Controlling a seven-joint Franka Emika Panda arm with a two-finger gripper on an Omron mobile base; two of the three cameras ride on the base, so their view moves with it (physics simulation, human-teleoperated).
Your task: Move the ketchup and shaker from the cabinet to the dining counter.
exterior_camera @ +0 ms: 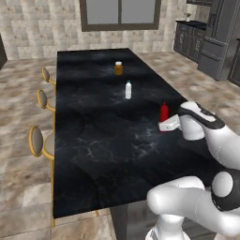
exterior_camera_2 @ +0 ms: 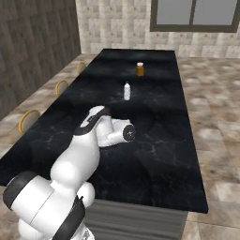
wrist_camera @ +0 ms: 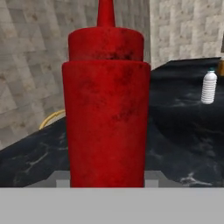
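Note:
The ketchup (exterior_camera: pixel 163 112), a slim red squeeze bottle with a nozzle top, stands upright near the right edge of the dining counter (exterior_camera: pixel 93 136). My gripper (exterior_camera: pixel 164 123) is shut on its lower body from the right. In the hand view the ketchup (wrist_camera: pixel 107 109) is very close and central, with a grey finger (wrist_camera: pixel 62 180) on each side of its base. I cannot tell whether its base touches the black veined top (wrist_camera: pixel 175 144). In the right base view my arm covers the bottle above the dining counter (exterior_camera_2: pixel 159 136). The shaker and the cabinet are out of view.
A slim white bottle (exterior_camera: pixel 128 90) (exterior_camera_2: pixel 126 91) (wrist_camera: pixel 209 87) and an amber jar (exterior_camera: pixel 118 68) (exterior_camera_2: pixel 139 69) stand farther along the counter. Gold-framed stools (exterior_camera: pixel 37 140) line its left side. Dark cabinets and a fridge (exterior_camera: pixel 218 42) stand at the back right.

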